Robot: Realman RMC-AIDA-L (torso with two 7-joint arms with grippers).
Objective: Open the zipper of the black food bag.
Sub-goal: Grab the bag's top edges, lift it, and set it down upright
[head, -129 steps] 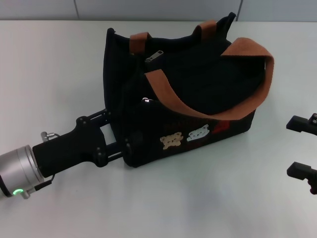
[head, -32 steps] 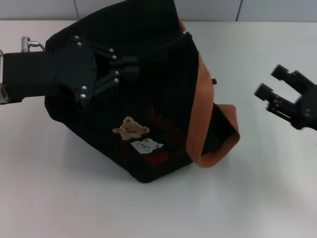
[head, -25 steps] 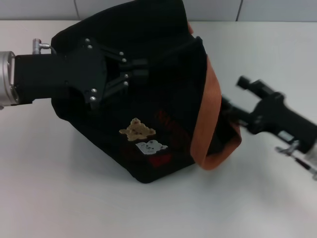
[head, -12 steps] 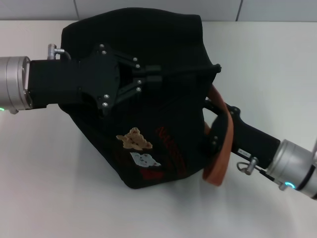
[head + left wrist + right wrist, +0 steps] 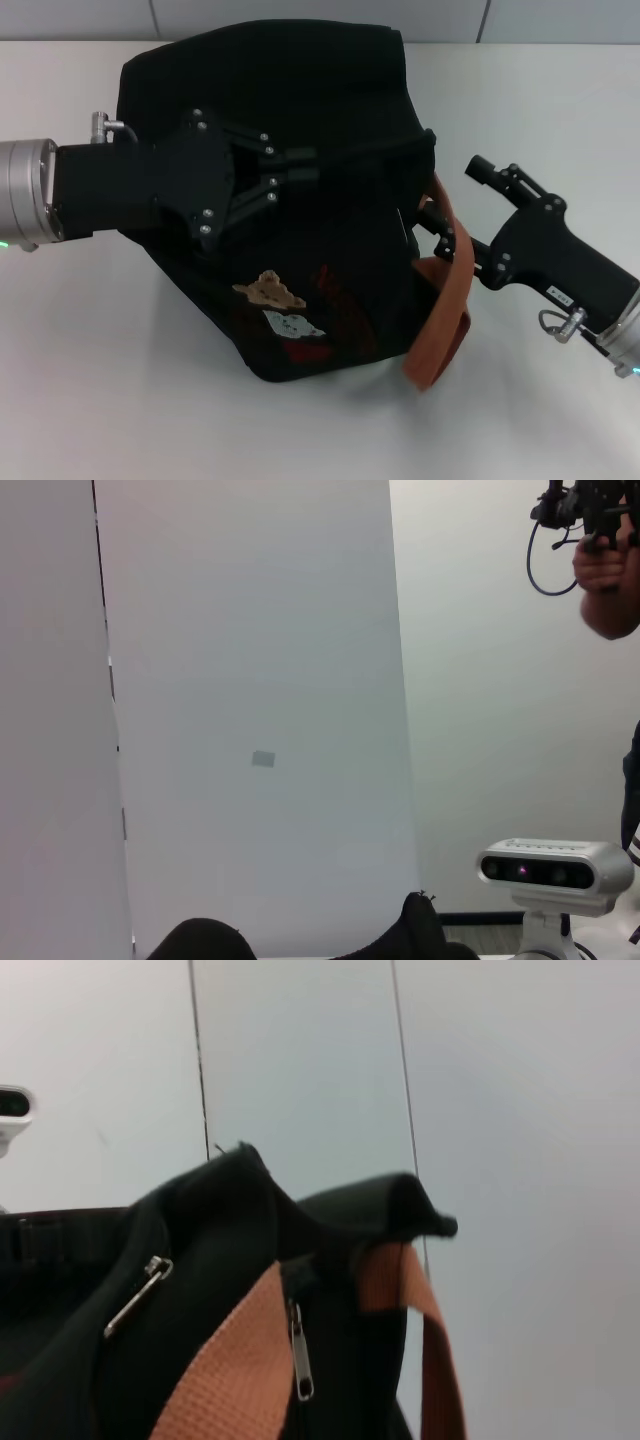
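The black food bag (image 5: 330, 110) lies tipped on the white table, its bear and white patches (image 5: 268, 290) facing me. My left gripper (image 5: 303, 168) reaches in from the left and is shut on the bag's fabric near its top. At the bag's right side my right gripper (image 5: 448, 192) is open, its fingers on either side of the hanging brown-orange strap (image 5: 448, 300). The right wrist view shows the bag's top edge (image 5: 230, 1210) close up. There the zipper's long grey pull tab (image 5: 135, 1297) hangs, and a second pull (image 5: 298, 1363) sits between the straps. In the head view the zipper is hidden.
White table (image 5: 120, 400) surrounds the bag, with a grey wall (image 5: 80, 18) behind. The left wrist view shows a white wall, a camera unit (image 5: 555, 868) and only the bag's edge (image 5: 420, 935).
My right gripper has come in to the bag's right side, moving left and down. The strap now hangs free below it. My left gripper rose, lifting and tipping the bag.
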